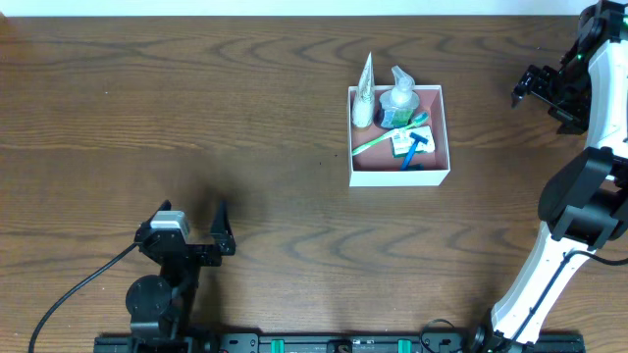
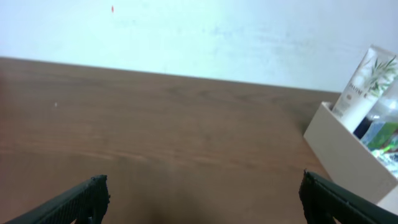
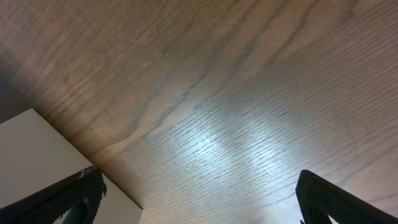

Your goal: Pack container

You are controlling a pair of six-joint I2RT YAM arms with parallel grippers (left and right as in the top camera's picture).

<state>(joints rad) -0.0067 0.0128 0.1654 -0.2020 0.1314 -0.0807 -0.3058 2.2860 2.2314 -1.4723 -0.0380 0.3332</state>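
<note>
The container (image 1: pixel 439 137) is a square white box with a pink inside, at the table's centre right. It holds a white tube (image 1: pixel 365 90), a clear bottle (image 1: pixel 399 98), a green toothbrush (image 1: pixel 378 139) and a blue razor (image 1: pixel 416 147). Its white wall (image 2: pixel 348 155), the tube (image 2: pixel 364 84) and the bottle (image 2: pixel 388 115) show at the right of the left wrist view. My left gripper (image 1: pixel 196 224) is open and empty at the front left, far from the container; its fingers (image 2: pixel 202 199) show apart. My right gripper (image 1: pixel 535 88) is open and empty, raised to the right of the container; its fingers (image 3: pixel 196 199) show apart.
The wooden table (image 1: pixel 245 118) spans the view. A white wall (image 2: pixel 199 31) stands behind its far edge. A black cable (image 1: pixel 78 289) runs from the left arm to the front left. A white surface (image 3: pixel 37 155) lies at the lower left of the right wrist view.
</note>
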